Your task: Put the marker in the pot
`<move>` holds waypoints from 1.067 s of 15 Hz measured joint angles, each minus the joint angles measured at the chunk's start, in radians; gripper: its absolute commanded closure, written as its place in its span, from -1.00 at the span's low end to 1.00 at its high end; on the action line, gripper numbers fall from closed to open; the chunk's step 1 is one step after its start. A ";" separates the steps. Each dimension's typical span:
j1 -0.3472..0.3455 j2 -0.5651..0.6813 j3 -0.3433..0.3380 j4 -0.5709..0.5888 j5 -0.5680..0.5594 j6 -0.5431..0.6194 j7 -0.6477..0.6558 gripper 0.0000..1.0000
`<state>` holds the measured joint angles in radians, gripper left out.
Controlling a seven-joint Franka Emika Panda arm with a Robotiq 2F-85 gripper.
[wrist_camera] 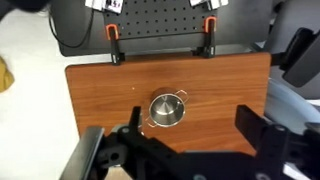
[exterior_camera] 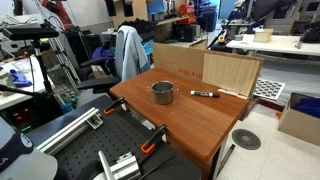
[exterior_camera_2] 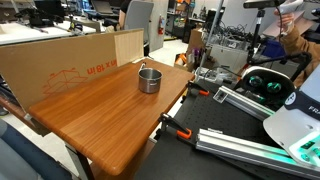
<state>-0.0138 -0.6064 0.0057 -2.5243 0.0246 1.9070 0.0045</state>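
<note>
The small silver pot (exterior_camera: 163,92) stands upright near the middle of the wooden table (exterior_camera: 190,125). It also shows in the other exterior view (exterior_camera_2: 149,79) and in the wrist view (wrist_camera: 166,109). The black marker (exterior_camera: 205,94) with a whitish band lies flat on the table beside the pot, towards the cardboard. It shows only partly in the wrist view and in the exterior view taken from beside the robot. My gripper (wrist_camera: 192,130) is open and empty, high above the table, with the pot just inside its left finger. The gripper's fingertips show at the top edge of one exterior view.
A cardboard wall (exterior_camera: 205,68) (exterior_camera_2: 70,60) stands along the far side of the table. Orange clamps (wrist_camera: 115,45) (wrist_camera: 209,35) hold the table's near edge. A black perforated board (wrist_camera: 160,18) lies beyond that edge. Desks, chairs and clutter surround the table.
</note>
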 measured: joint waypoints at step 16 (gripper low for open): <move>-0.049 0.308 -0.052 0.025 0.203 0.413 0.302 -1.00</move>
<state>-0.0632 -0.2986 -0.0460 -2.4997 0.2278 2.3201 0.3065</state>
